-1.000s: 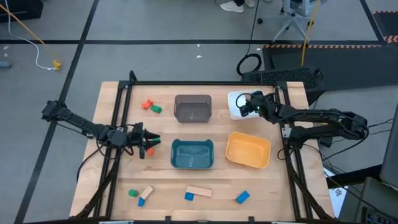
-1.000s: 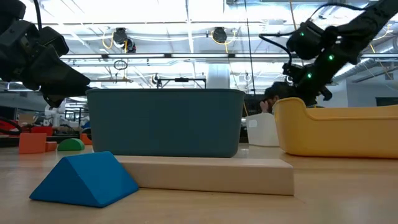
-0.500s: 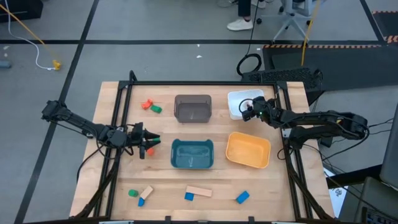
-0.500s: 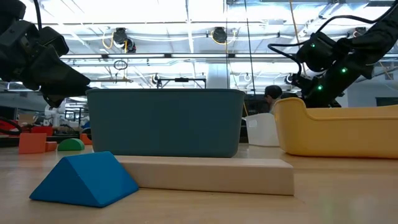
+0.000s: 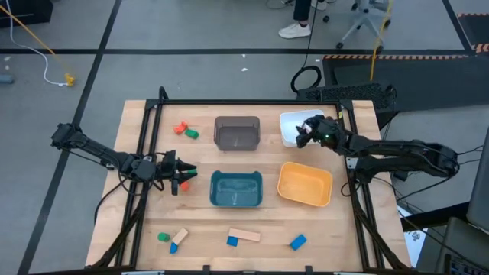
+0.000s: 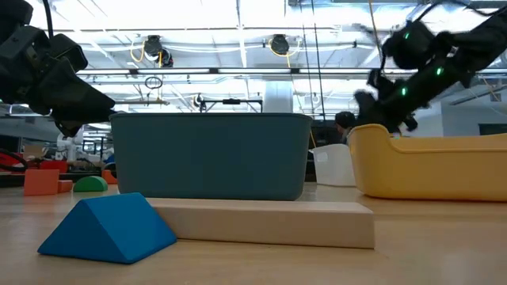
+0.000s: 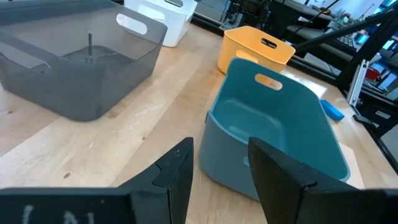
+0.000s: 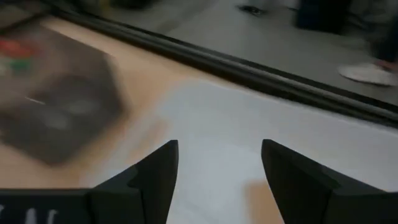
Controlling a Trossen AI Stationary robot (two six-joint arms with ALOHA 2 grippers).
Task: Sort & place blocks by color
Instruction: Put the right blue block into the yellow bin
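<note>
Hovering over the white bin (image 5: 291, 127), the right claw (image 5: 303, 136) stands open, holding nothing. Left claw (image 5: 186, 176) beside the teal bin (image 5: 236, 189) holds nothing. Blocks lie along the tabletop (image 5: 200, 221).

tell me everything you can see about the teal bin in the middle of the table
The teal bin is a rectangular tub that looks like moulded plastic, with rounded corners, smooth walls and a slot handle cut into an end wall, seen in the left wrist view. It stands upright on the wooden table, near its middle, open side up, with no block visible inside. The grey bin stands beyond it, the yellow bin beside it. Nothing visibly touches it but the table.
</note>
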